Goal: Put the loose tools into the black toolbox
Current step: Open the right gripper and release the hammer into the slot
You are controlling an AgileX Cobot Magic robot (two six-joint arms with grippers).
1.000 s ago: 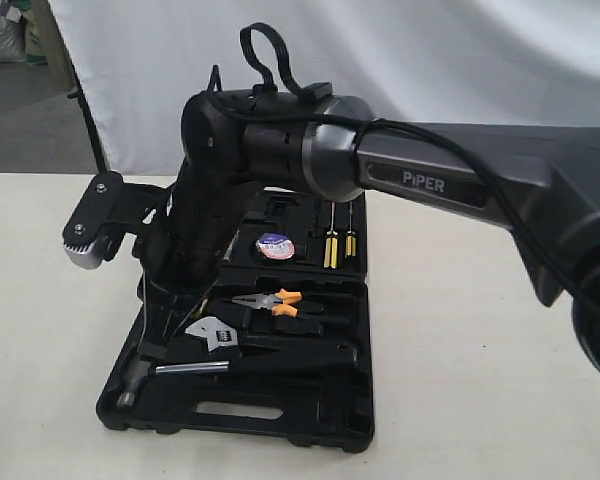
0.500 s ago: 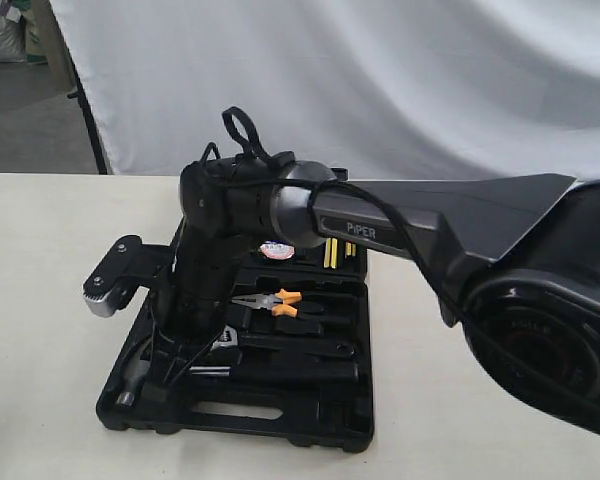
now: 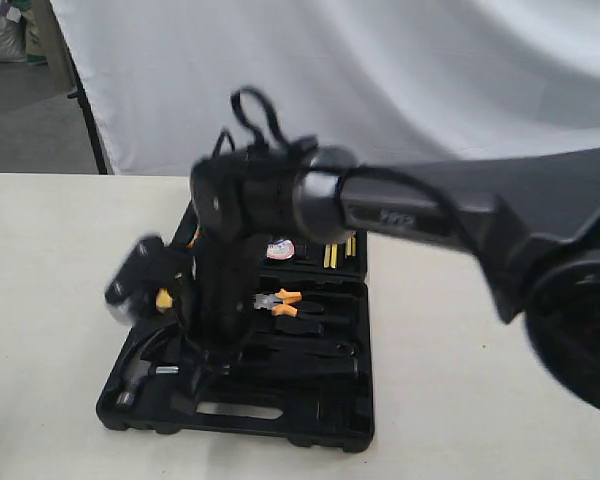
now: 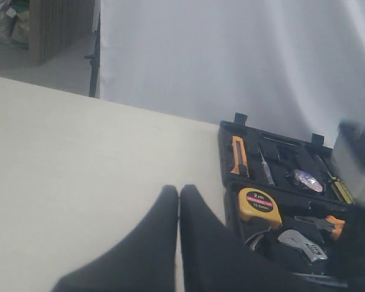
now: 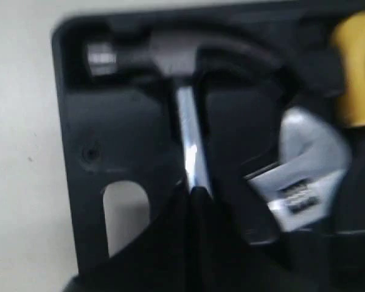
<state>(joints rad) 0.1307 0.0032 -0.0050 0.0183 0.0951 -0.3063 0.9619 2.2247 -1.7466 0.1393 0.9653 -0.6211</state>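
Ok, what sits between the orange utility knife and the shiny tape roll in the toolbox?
A slim pen-like tool, probably a small screwdriver, lies between the orange utility knife and the tape roll; the left wrist view shows it.

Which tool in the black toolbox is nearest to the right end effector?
The hammer: its shiny shaft lies just ahead of the right end effector; the adjustable wrench lies further aside.

Right arm [image 3: 430, 215] angled steeply down, jaws pressed together; left jaws likewise together.
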